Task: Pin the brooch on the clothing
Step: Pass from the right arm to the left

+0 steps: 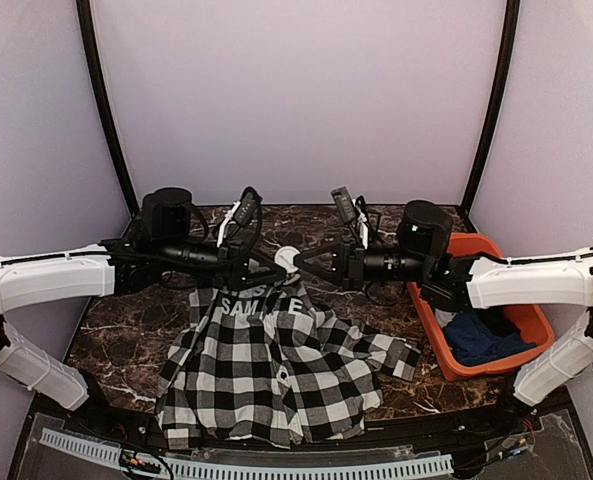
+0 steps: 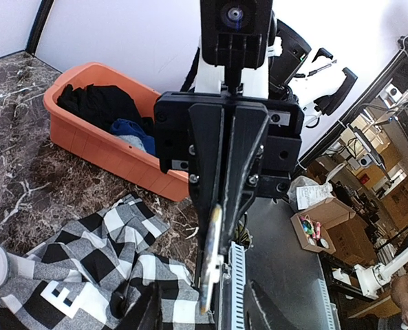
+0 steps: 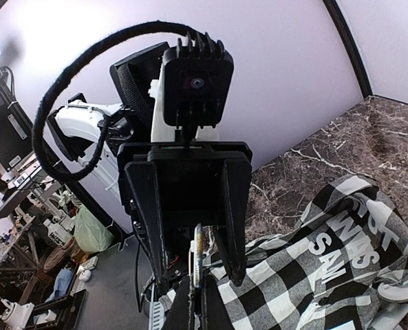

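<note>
On the marble table (image 1: 126, 340) lies the clothing (image 1: 276, 370) — rumpled black-and-white checks.

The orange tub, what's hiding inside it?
Inside the orange tub there is a crumpled black cloth with a blue cloth beside it. Whatever lies under those clothes is covered, so it can't be seen.

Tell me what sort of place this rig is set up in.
Likely a robotics lab: the marble-patterned table sits in a white-walled booth, and the left wrist view shows cluttered benches, cardboard boxes and another white robot arm beyond.
</note>
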